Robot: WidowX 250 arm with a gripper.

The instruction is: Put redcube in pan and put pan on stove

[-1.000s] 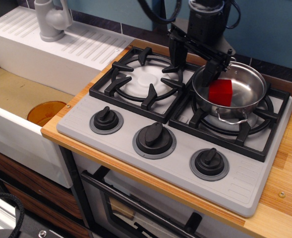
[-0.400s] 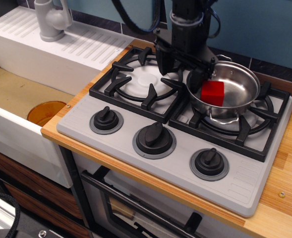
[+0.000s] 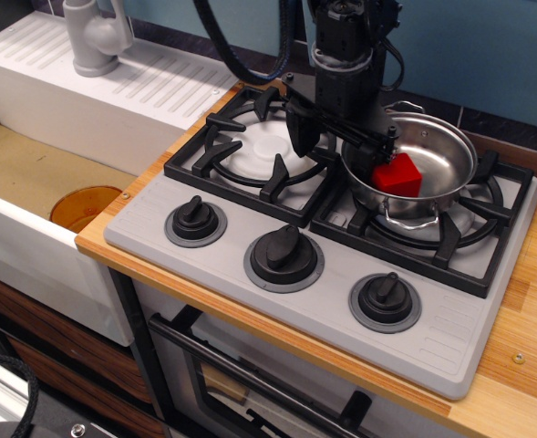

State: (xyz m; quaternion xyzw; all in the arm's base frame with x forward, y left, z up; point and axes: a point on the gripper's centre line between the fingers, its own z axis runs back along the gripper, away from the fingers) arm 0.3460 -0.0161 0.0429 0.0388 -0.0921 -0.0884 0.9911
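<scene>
We see the small bright red plastic cube [image 3: 397,175] lying inside the shiny round stainless-steel pan [image 3: 441,160], on the right burner of the light grey two-burner stove [image 3: 323,292]. Our black end effector [image 3: 336,146] straddles the pan's left rim, its fingers still spread wide apart.

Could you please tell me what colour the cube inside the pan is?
Bright red; the cube shows clearly in the only view, observation.image, inside the shiny steel pan.
</scene>
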